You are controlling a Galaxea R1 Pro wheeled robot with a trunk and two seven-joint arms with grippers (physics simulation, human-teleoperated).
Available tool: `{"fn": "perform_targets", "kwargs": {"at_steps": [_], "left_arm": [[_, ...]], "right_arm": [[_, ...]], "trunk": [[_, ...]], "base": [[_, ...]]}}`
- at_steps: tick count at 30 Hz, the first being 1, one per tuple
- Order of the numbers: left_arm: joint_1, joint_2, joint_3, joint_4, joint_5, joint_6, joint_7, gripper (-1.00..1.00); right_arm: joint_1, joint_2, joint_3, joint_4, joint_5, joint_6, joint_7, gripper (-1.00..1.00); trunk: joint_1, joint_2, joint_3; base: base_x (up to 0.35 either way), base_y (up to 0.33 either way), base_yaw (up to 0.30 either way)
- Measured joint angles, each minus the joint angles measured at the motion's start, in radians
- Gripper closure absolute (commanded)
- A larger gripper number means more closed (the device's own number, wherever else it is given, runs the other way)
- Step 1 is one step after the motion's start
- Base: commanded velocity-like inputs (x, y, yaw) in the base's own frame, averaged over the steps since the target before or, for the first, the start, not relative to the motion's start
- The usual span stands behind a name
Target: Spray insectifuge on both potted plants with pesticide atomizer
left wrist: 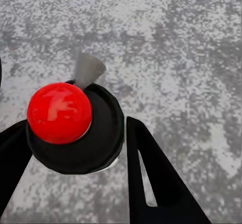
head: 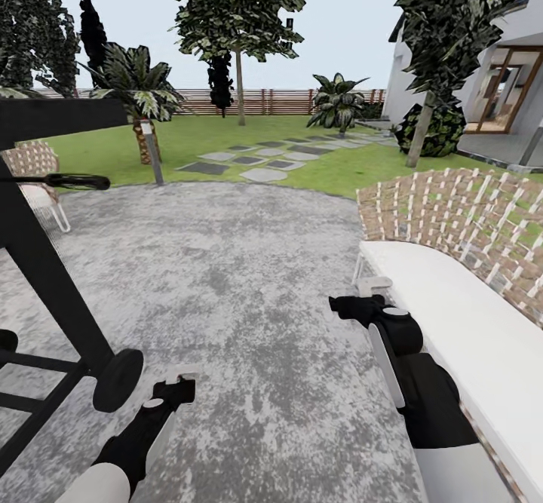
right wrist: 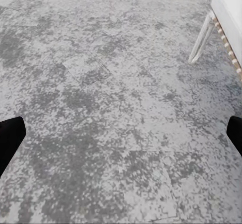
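The robot is on the approach step, on grey paving with the garden lawn [head: 219, 137] far ahead of both claws. Right claw [right wrist: 121, 133] is spread and empty; left claw [left wrist: 75, 148] I cannot tell. Plants seen ahead: drive forward, search

No text, label, brand, number or sign can be read anywhere in these pictures.
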Motion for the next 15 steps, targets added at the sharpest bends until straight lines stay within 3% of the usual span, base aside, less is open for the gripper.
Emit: {"fn": "perform_targets", "kwargs": {"at_steps": [15], "left_arm": [[0.0, 0.0, 0.0, 0.0, 0.0, 0.0, 0.0, 1.0]], "right_arm": [[0.0, 0.001, 0.0, 0.0, 0.001, 0.0, -0.001, -1.0]], "trunk": [[0.0, 0.0, 0.001]], "base": [[0.338, -0.012, 0.0]]}}
